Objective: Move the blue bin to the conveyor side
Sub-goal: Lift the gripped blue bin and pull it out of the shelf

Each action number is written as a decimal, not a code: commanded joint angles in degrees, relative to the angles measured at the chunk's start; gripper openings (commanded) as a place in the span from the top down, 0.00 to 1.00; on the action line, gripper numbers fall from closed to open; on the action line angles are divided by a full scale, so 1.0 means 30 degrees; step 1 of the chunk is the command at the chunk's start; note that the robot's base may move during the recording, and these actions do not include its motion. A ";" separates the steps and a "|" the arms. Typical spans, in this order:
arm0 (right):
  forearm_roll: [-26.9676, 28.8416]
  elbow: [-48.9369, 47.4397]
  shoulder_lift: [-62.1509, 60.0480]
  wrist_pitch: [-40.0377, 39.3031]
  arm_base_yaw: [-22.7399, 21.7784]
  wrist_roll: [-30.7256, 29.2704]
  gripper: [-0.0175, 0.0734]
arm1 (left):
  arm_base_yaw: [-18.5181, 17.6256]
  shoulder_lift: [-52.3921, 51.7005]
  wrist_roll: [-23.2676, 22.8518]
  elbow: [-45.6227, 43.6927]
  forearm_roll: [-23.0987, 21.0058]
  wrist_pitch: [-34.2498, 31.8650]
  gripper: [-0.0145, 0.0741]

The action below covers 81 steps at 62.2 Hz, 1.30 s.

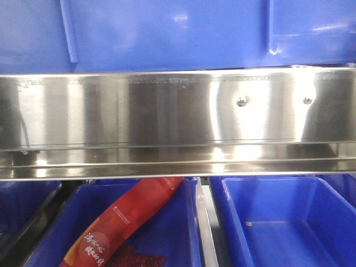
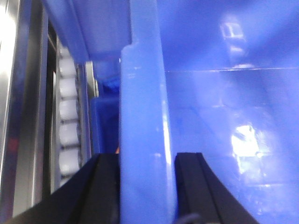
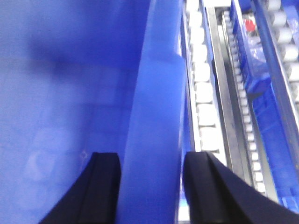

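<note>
Claws (image 2: pixel 148 157) (image 3: pixel 153 155) astride blue bin (image 1: pixel 167 30) rim

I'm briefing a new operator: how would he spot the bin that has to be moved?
Find the shiny stainless-steel rail spanning the front view. The blue bin sits just above it, nearly view-wide. Unlike the smaller crates below, one holding a red packet, its thick rim is gripped by the left gripper and right gripper.

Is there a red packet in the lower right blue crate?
No, the lower right crate shows only bare blue floor; the red packet lies in the crate to its left.
</note>
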 commanded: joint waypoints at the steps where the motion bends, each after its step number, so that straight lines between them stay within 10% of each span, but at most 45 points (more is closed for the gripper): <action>1: -0.0587 -0.0856 -0.0321 -0.0943 -0.0007 0.0122 0.90 | -0.0065 -0.1276 -0.0143 -0.0206 -0.0417 -0.0315 0.86; 81: -0.0587 0.3092 -0.6793 -0.0943 0.1117 0.0698 0.90 | -0.0065 -0.8895 -0.1696 0.4322 0.0071 0.1328 0.86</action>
